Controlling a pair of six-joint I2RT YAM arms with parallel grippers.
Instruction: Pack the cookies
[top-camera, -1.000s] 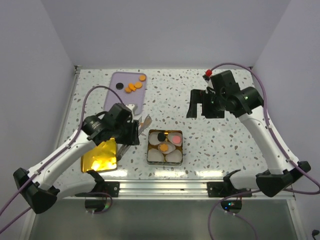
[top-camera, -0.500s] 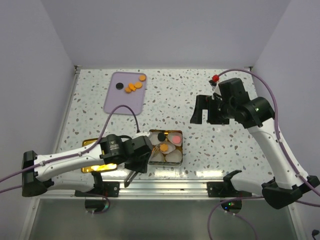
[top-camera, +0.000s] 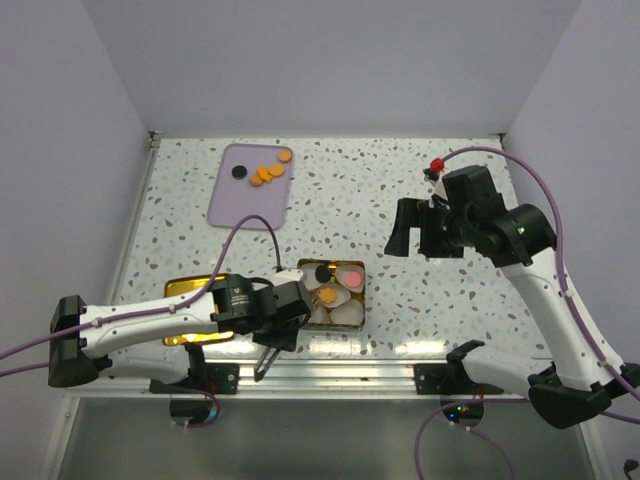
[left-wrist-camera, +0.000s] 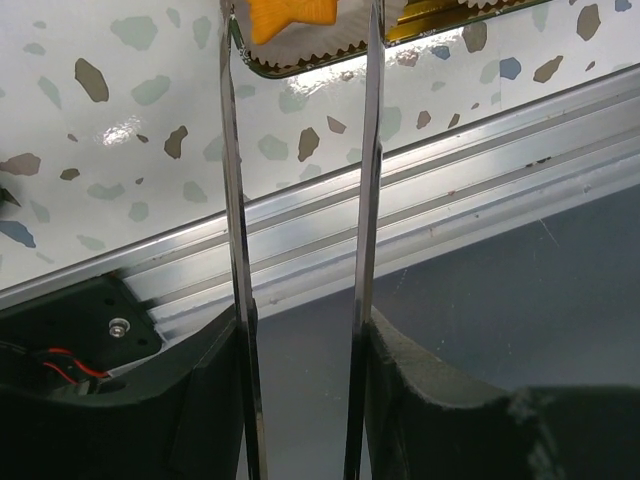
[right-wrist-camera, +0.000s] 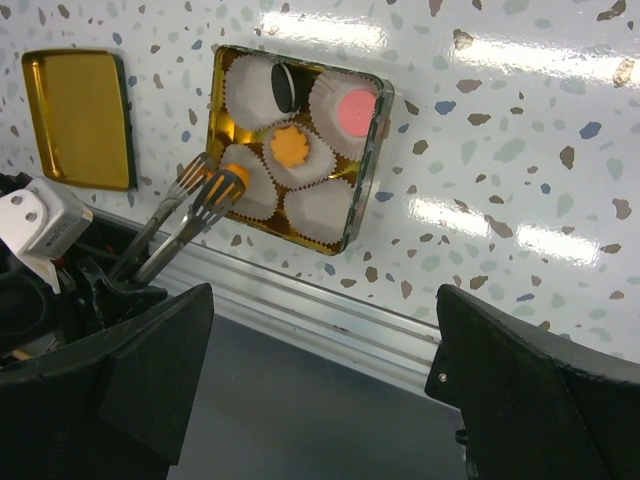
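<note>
Speckled counter (top-camera: 400, 170), white walls. Left end effector (left-wrist-camera: 300, 340) clamped on tongs (left-wrist-camera: 232, 200), tips open over an orange cookie (right-wrist-camera: 228, 182) in a paper cup (right-wrist-camera: 245, 195) at the tin's (right-wrist-camera: 368, 165) left side. Four cookies (right-wrist-camera: 290, 146) sitting in cups: black, pink, two orange. Several more waiting on purple tray (top-camera: 235, 200). Right end effector (top-camera: 418, 232) spread wide, holding nothing, well apart.

Speckled terrazzo table (top-camera: 340, 190): lilac tray (top-camera: 232, 203) at 11 o'clock, square gold tin (top-camera: 364, 296) (lined with white scalloped paper cups (right-wrist-camera: 322, 205)) at 6 o'clock, gold lid (right-wrist-camera: 78, 118) at 8 o'clock, metal tongs (right-wrist-camera: 180, 215) over the tin's 8 o'clock corner.
</note>
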